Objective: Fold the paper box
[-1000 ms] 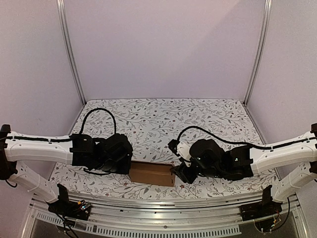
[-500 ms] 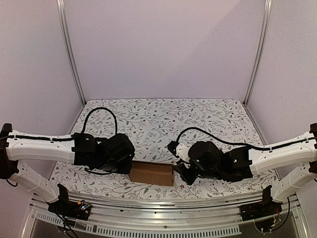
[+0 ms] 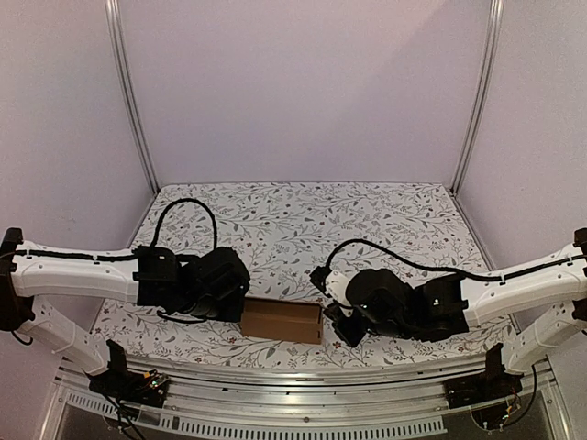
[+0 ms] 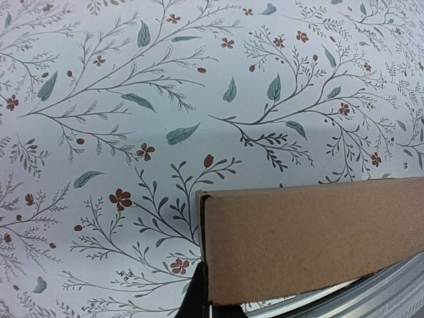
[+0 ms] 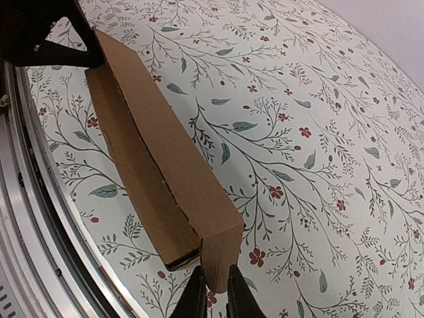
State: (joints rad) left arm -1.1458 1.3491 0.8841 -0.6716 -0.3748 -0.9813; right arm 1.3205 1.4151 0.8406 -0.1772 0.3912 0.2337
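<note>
Here's the paper box (image 3: 281,321), a plain brown oblong shape lying close to the near edge of the flowered surface (image 3: 303,220), about midway along it, with its long side running parallel to that edge. Both arms reach in low from the sides, one at each end of the box.

On the left end, the left tool (image 3: 241,312) sits right at the box's short side. The left wrist view shows only slivers of its dark fingers (image 4: 194,293), and the box's lower corner (image 4: 311,238) drops between them, so the tool is clamped together on that end wall.

On the right end, the right tool (image 3: 326,323) is still closing. From the right wrist, its two fingers (image 5: 196,291) stand close together with the brown end panel (image 5: 152,146) between them, not yet pinched. Just beside the fingers a dark gap shows where the side panel meets the end.

In the same view the left tool (image 5: 63,40) appears as black shapes over the box's far end. The metal rail (image 5: 26,218) along the near edge runs just beside the box. Whether the box rests on the surface or is held just off it, I cannot tell.
</note>
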